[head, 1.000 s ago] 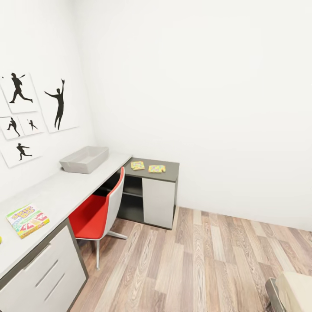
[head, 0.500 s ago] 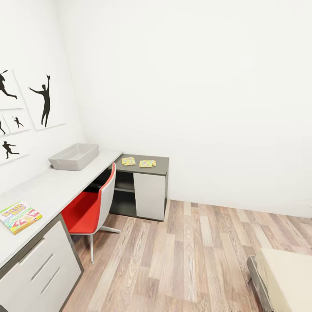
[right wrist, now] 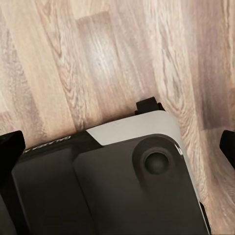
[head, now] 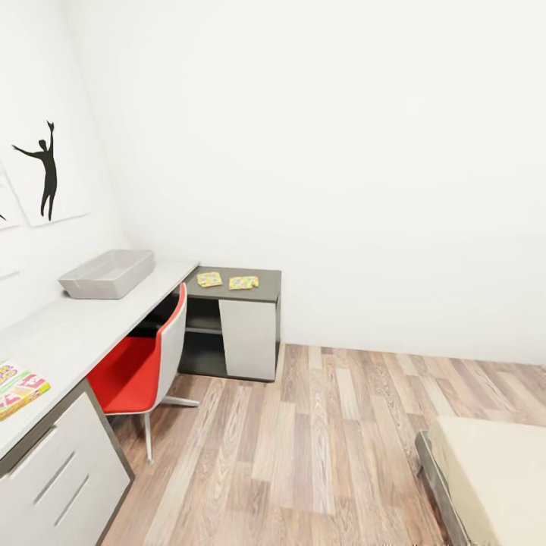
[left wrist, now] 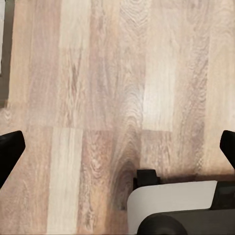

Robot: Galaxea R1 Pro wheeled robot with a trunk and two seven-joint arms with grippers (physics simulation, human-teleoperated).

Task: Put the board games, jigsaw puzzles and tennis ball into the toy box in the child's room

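Observation:
In the head view the light grey toy box point(head: 106, 273) stands on the long grey table point(head: 76, 326) by the left wall. Two jigsaw puzzles point(head: 209, 279) point(head: 243, 283) lie flat on the dark end of the table point(head: 267, 287) in the corner. One colourful board game point(head: 19, 387) lies at the table's near end, cut by the picture's left edge. A corner of the bed point(head: 493, 478) shows at the lower right. The tennis ball is out of view. My left gripper point(left wrist: 117, 152) and right gripper point(right wrist: 117, 147) both hang open over the wood floor, holding nothing.
A red and white chair point(head: 144, 364) is pushed under the table. White drawers point(head: 61, 470) sit below its near end. Wood-plank floor point(head: 326, 432) stretches between table and bed. A black silhouette picture point(head: 45, 178) hangs on the left wall. My base point(right wrist: 122, 186) shows under the right wrist.
The head camera has swung to the right: table, chair and pictures have slid left in the picture and more of the bed has come in. Nothing on the table has moved.

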